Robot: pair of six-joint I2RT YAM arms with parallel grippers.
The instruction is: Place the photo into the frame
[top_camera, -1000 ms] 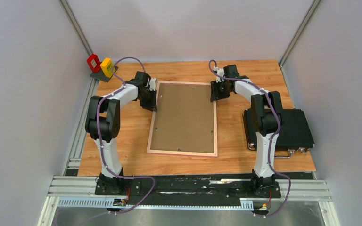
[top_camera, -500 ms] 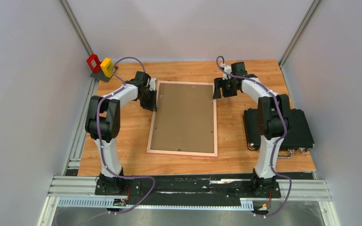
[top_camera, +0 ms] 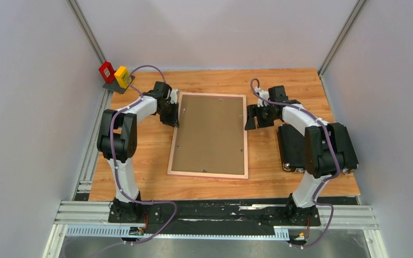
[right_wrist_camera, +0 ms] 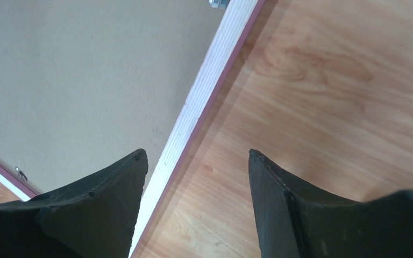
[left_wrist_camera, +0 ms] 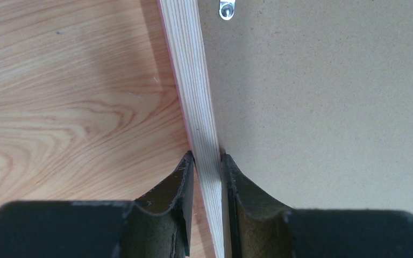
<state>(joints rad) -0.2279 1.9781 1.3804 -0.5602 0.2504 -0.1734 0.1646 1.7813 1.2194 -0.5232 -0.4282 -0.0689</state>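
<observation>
Top external view: the frame (top_camera: 207, 174) lies flat and face down in the middle of the tabletop (top_camera: 140, 161). Its light wood back is turned up and a thin pink line shows along its outer edge. Its long axis runs from the near side, where the arm bases are, to the far side, with the short rails across the near and far ends. It sits roughly square to the tabletop's edges. A plain brown backing board (top_camera: 211, 134) fills the opening inside the rails. In the left wrist view a small metal clip (left_wrist_camera: 226, 9) sits on the board just inside the left rail.

The left pincer (top_camera: 172, 115) is at the frame's left long rail, a little to the far side of its middle. In the left wrist view its two dark fingers are clamped on that wooden rail, one on the tabletop side and one on the board side, both touching the wood.

The right pincer (top_camera: 250, 117) is at the right long rail, toward its far end. In the right wrist view its fingers are wide apart and straddle the rail, one over the backing board and the other over bare tabletop. Whether either finger touches the frame cannot be told.

Farther out, a black case (top_camera: 328, 145) lies on the right side of the tabletop beside the right arm, well apart from the frame. A red block (top_camera: 106, 71) and a yellow block (top_camera: 121, 76) stand together at the far left corner.
</observation>
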